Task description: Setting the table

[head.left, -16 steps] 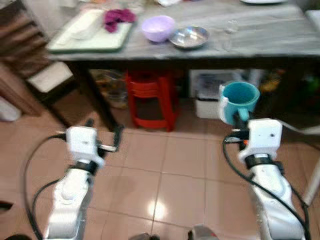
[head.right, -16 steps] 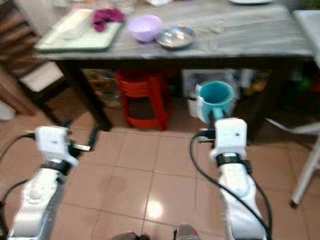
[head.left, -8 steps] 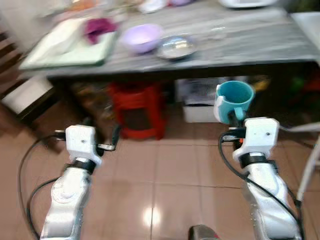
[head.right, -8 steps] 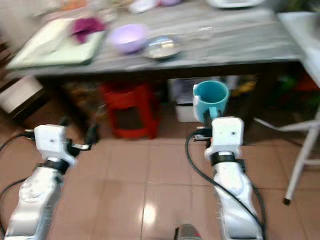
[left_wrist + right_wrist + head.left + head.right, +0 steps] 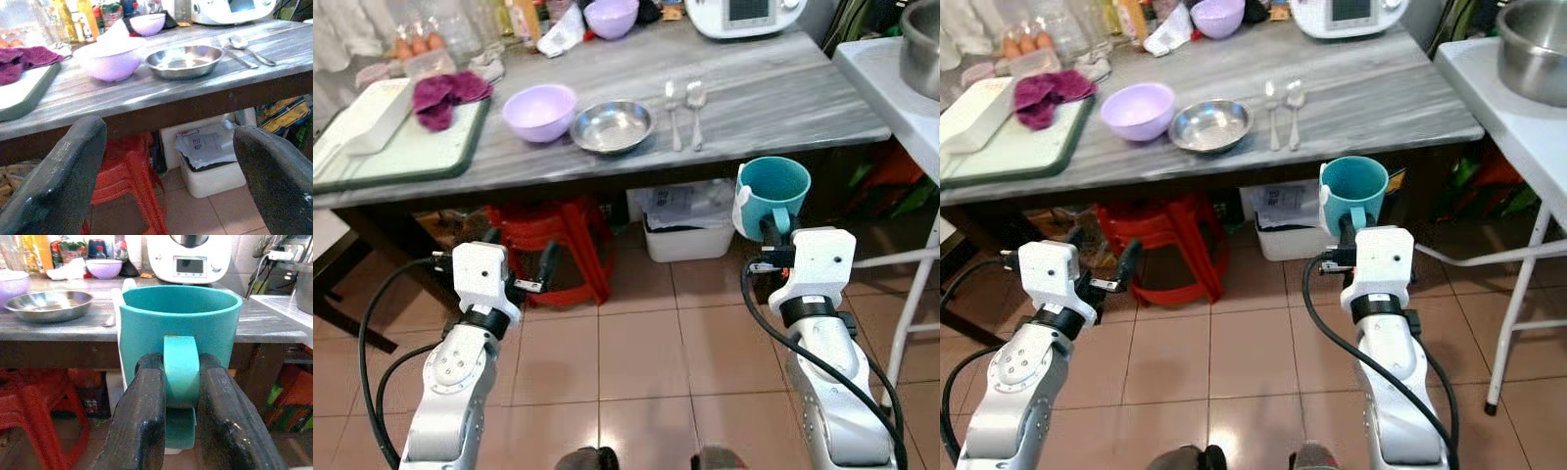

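1. Black fingers (image 5: 139, 421) of the right gripper (image 5: 180, 382) are clamped on the handle of a teal mug (image 5: 771, 196), one finger on each side of the handle. The mug is upright, its mouth facing up, held in the air in front of the table's near edge and above tabletop height.
2. Left gripper (image 5: 519, 266): its two black fingers (image 5: 58, 171) are spread wide apart with nothing between them. It is held a little above tabletop height before the table, in front of a red plastic stool (image 5: 553, 235) that stands under the tabletop.
3. Grey marble-patterned table (image 5: 764, 98) ahead of both arms. On it, near the front edge, a lilac bowl (image 5: 539, 111) stands just beside a shallow steel dish (image 5: 612, 125); a metal fork and a metal spoon lie side by side to the dish's right.
4. On the table's left part lies a pale green tray (image 5: 401, 157) carrying a purple cloth (image 5: 442, 96) and a white oblong container (image 5: 374, 116).
5. At the table's far edge stand a second lilac bowl (image 5: 611, 16) and a white kitchen appliance with a screen (image 5: 749, 14).
6. Under the table, right of the stool, a white bin (image 5: 690, 223) holds papers.
7. To the robot's right stands a white folding table (image 5: 891, 88) bearing a large steel bowl (image 5: 922, 44). The floor is of reddish tiles (image 5: 646, 343).
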`<state>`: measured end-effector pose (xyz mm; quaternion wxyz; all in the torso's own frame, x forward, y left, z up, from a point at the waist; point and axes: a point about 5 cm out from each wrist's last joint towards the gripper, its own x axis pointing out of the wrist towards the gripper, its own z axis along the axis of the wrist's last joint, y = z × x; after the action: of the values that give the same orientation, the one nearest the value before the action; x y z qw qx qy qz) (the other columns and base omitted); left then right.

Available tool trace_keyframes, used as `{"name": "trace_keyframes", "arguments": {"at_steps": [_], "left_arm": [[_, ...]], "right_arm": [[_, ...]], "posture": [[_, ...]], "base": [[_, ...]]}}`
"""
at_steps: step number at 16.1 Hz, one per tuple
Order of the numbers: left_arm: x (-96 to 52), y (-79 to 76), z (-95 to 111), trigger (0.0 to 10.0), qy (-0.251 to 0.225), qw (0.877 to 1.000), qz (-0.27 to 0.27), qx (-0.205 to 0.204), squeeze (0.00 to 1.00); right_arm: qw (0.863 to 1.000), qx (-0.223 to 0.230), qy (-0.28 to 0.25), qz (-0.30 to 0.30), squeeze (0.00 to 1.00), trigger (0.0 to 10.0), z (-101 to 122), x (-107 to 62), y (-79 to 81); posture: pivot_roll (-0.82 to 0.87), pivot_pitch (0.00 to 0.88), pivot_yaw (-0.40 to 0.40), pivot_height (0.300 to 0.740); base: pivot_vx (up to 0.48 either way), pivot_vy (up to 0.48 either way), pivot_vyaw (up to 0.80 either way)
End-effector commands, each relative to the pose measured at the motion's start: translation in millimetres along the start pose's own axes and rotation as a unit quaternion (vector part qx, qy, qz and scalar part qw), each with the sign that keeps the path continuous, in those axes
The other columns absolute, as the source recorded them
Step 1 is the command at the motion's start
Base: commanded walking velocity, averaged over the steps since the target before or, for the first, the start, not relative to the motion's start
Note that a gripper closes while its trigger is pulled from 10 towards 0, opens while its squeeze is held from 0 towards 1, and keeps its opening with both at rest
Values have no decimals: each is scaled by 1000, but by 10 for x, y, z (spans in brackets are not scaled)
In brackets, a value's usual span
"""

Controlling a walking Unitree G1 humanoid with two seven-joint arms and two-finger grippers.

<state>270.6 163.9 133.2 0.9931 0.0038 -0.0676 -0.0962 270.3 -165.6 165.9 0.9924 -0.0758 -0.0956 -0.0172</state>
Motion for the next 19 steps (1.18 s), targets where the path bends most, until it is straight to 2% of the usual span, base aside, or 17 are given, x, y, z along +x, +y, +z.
{"name": "trace_keyframes", "arguments": {"at_steps": [1,5,9,19], "left_arm": [[-7,19,28,10000,-2,1000,-1,6,0],[13,1,37,10000,-4,1000,-3,3,0],[18,-12,30,10000,-3,1000,-6,2,0],[49,-50,71,10000,-9,1000,-13,-2,0]], "right_arm": [[1000,2,-19,-3,0,10000,87,10,-10],[1000,-9,-30,-2,0,10000,133,51,-11],[999,-8,-31,-3,0,10000,138,60,-12],[999,-14,-52,1,0,10000,236,119,6]], "posture": [[-114,174,109,740],[-118,175,107,740],[-118,175,107,740],[-121,174,106,740]], "base": [[360,0,0],[363,0,0],[364,0,456],[363,0,0]]}}
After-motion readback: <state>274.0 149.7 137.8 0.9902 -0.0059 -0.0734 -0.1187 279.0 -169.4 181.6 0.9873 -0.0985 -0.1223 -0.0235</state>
